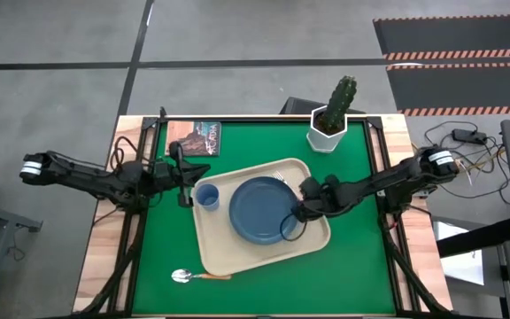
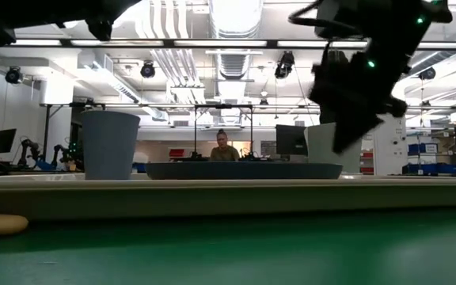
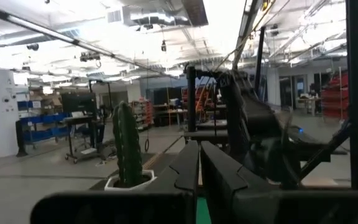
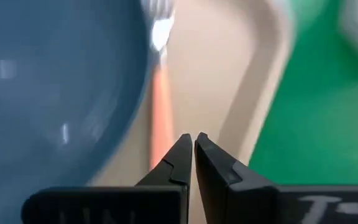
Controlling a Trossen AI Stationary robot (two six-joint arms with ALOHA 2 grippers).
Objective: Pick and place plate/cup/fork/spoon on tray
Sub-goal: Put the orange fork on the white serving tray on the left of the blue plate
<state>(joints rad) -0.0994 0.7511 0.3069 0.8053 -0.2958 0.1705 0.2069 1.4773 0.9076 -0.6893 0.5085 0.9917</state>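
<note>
The cream tray (image 1: pixel 312 239) lies mid-table. On it are the slate-blue plate (image 1: pixel 259 211), the light-blue cup (image 1: pixel 207 196) at its left, and the fork (image 4: pixel 161 99) beside the plate's right edge, tines (image 1: pixel 281 175) toward the far side. The spoon (image 1: pixel 184 276) lies on the green table in front of the tray. My right gripper (image 4: pixel 193 140) is shut and empty, hovering over the tray's right part (image 1: pixel 296 213), just above the fork's orange handle. My left gripper (image 1: pixel 189 186) is shut and empty, just left of the cup.
A white pot with a cactus (image 1: pixel 330 128) stands at the far right of the table. A small book (image 1: pixel 195 139) lies at the far left. Bare green table (image 1: pixel 352 266) lies to the right and front of the tray. A person (image 2: pixel 222 146) sits far back in the room.
</note>
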